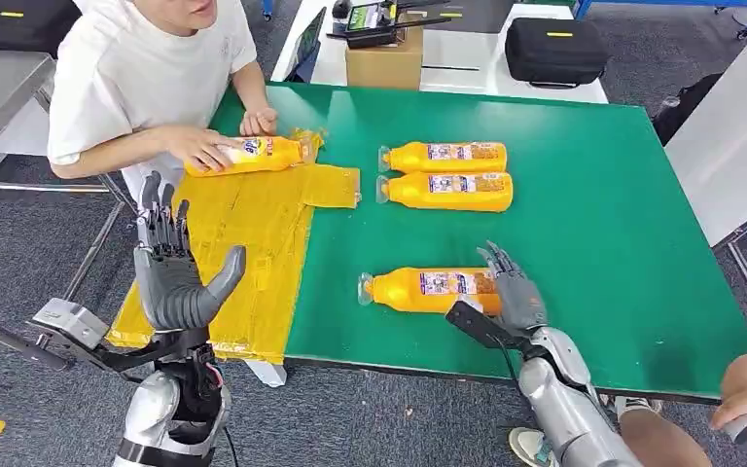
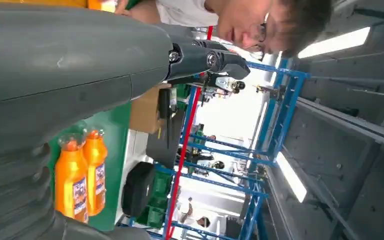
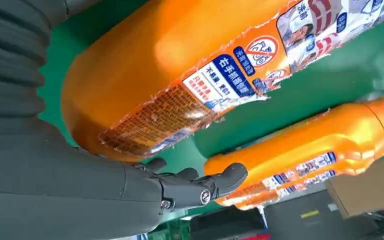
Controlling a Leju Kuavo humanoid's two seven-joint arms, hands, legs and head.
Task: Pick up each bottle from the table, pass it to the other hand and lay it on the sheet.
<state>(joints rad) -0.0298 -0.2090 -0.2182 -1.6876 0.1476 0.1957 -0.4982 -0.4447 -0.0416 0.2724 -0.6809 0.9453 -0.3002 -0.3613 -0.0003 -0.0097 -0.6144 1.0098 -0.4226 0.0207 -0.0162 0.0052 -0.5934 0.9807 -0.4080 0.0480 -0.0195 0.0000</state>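
Resting right robot hand [image 1: 512, 292] against orange bottle [image 1: 428, 290] — label script readable

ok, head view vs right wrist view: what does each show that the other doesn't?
Head view alone: the yellow sheet, a bottle on it under a person's hand, and the raised, open left hand.

Right wrist view alone: the near bottle's torn label close up.

Both: the green table, the near bottle, the two bottles behind it and the right hand at the near bottle's base.
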